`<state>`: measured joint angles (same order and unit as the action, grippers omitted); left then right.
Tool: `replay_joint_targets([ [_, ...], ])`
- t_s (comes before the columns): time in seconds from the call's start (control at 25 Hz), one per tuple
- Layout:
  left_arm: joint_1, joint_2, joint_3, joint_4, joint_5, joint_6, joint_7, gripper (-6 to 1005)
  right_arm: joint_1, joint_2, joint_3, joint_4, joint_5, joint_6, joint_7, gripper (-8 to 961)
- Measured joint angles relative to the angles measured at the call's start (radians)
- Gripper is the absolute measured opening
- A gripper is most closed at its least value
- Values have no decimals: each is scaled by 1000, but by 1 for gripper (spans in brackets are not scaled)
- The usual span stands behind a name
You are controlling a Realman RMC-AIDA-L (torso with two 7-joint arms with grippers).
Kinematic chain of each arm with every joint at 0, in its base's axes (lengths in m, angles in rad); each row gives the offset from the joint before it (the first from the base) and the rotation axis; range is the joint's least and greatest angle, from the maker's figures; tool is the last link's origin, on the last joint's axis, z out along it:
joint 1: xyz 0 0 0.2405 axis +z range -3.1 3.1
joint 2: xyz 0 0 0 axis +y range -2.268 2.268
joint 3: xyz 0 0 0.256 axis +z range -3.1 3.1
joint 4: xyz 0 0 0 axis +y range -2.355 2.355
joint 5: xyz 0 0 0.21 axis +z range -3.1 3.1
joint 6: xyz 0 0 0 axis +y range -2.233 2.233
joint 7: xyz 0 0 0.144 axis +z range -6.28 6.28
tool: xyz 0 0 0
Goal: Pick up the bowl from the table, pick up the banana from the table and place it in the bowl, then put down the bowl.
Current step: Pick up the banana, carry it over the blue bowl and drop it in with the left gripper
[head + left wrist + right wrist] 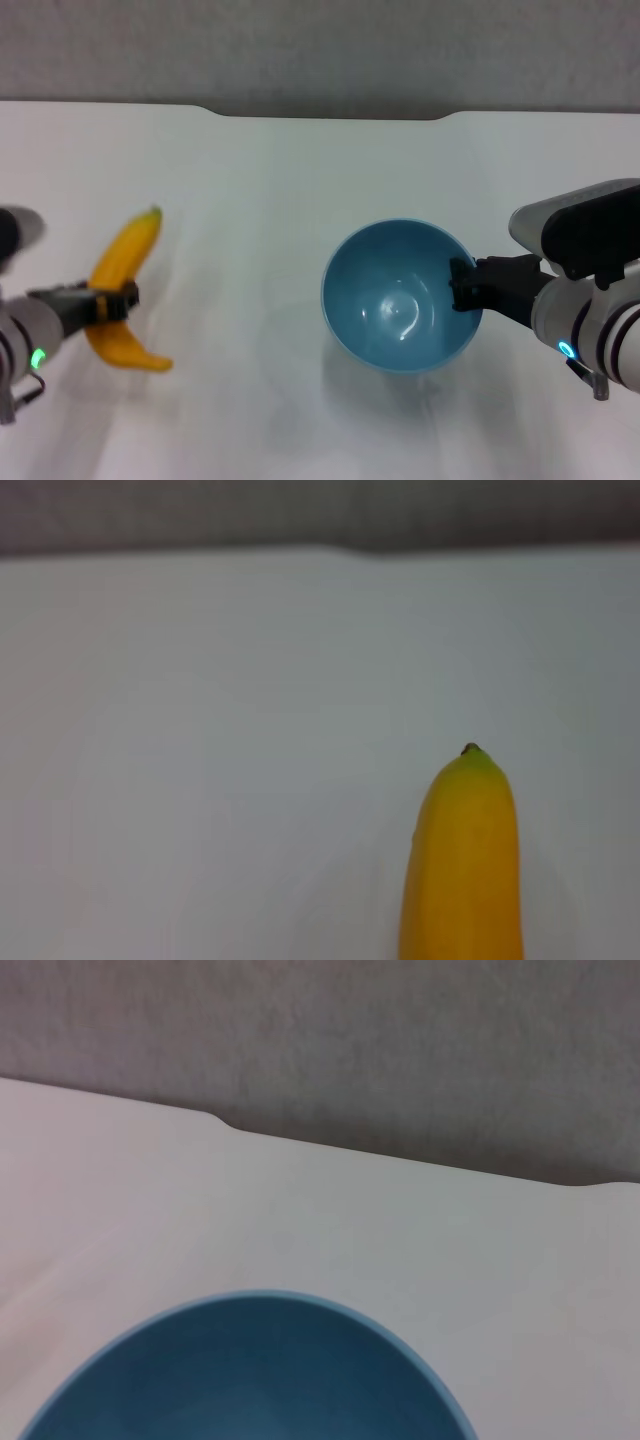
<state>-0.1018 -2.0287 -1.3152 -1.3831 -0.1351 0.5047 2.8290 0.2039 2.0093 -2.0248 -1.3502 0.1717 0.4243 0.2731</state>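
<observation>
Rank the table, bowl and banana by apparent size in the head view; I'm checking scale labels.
1. table: largest, spanning the whole width.
2. bowl: next, a wide round shape gripped at its rim by the right gripper.
3. banana: smallest in area, though nearly as long as the bowl is wide; held by the left gripper.

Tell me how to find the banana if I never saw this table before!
Start with the wide white table and look to its left side, away from the light-blue bowl that the right gripper grips by its rim. There the left gripper has its jaws closed around the banana. It is the only long, curved, yellow-orange thing, with a small green tip.
</observation>
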Motion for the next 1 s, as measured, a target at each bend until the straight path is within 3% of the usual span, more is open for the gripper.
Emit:
replay_joint_targets([
  [0.16, 83, 0, -25, -189, -38, -5, 6, 528, 3, -1, 0, 23, 34, -37, 0, 75],
  [0.28, 108, 0, -18, -260, -62, -36, 9, 534, 12, -2, 0, 47, 71, -65, -5, 76],
  [0.64, 137, 4, 20, -330, -221, -180, 11, 552, 29, -4, -10, 88, 180, -184, -6, 81],
  [1.0, 110, 3, 114, -350, -231, -230, 11, 569, 74, -2, -41, 127, 192, -211, -5, 85],
])
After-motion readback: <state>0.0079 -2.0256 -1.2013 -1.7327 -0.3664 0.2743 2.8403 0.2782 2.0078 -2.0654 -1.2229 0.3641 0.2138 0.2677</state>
